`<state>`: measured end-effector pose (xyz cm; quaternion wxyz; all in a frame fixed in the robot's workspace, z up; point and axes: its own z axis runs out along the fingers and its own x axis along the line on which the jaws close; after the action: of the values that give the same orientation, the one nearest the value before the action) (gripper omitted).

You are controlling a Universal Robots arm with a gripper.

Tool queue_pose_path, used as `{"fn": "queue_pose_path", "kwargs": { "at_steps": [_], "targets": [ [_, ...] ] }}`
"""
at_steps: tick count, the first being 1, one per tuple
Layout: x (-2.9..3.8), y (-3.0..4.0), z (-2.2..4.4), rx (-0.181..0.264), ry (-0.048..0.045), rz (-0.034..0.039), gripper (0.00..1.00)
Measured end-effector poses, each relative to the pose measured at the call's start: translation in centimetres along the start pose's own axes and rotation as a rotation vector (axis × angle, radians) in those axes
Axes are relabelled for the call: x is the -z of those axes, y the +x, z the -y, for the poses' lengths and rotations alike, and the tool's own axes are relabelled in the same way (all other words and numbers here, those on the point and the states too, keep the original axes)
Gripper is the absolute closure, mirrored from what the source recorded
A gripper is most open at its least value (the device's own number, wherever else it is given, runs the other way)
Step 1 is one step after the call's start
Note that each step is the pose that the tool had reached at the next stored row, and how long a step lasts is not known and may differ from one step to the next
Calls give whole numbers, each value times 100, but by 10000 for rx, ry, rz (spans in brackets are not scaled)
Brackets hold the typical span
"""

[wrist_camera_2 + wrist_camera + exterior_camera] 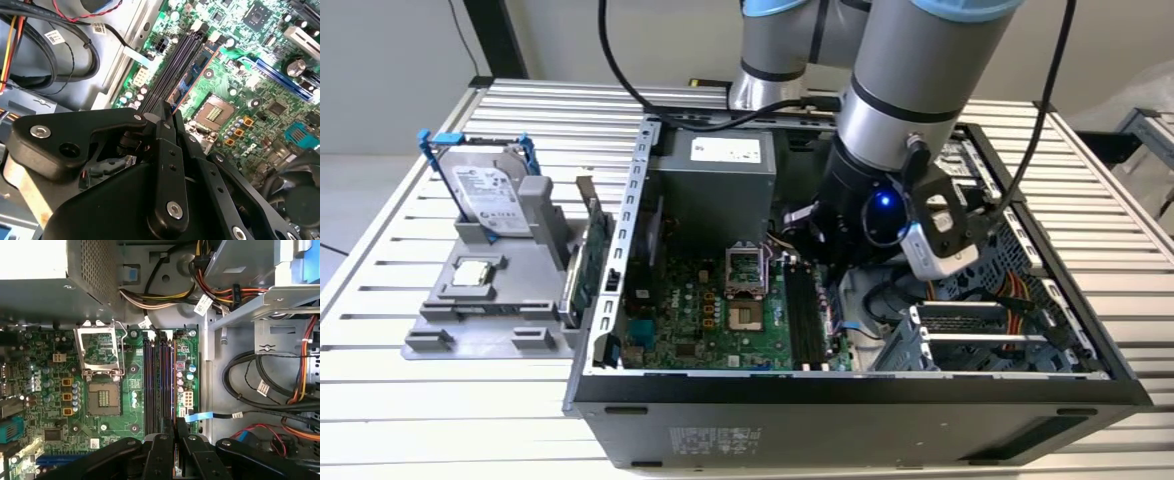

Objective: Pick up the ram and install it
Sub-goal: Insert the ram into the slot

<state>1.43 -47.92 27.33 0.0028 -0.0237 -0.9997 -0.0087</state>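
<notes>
The ram (192, 75) was held clamped between the fingers (167, 112), just above a memory slot (172, 385) directly beyond them; even, straight downward pressure was judged advisable.

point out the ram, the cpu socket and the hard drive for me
ram (196, 72), second wrist view, blue flat side
cpu socket (103, 399), first wrist view, centre contact grid
hard drive (491, 195), exterior view, labelled silver face

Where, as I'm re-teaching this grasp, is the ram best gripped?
By its upper long edge, pinching the two flat faces and coming straight down from above. The ram goes on edge into the slot, so only that thin top edge will stay free. The gripper holds it this way.
</notes>
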Motion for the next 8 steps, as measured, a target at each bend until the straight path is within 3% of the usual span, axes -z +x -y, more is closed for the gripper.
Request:
{"fn": "queue_pose_path", "kwargs": {
  "at_steps": [8],
  "targets": [
    [-72, -17, -8, -1, 2, 0, 100]
  ]
}}
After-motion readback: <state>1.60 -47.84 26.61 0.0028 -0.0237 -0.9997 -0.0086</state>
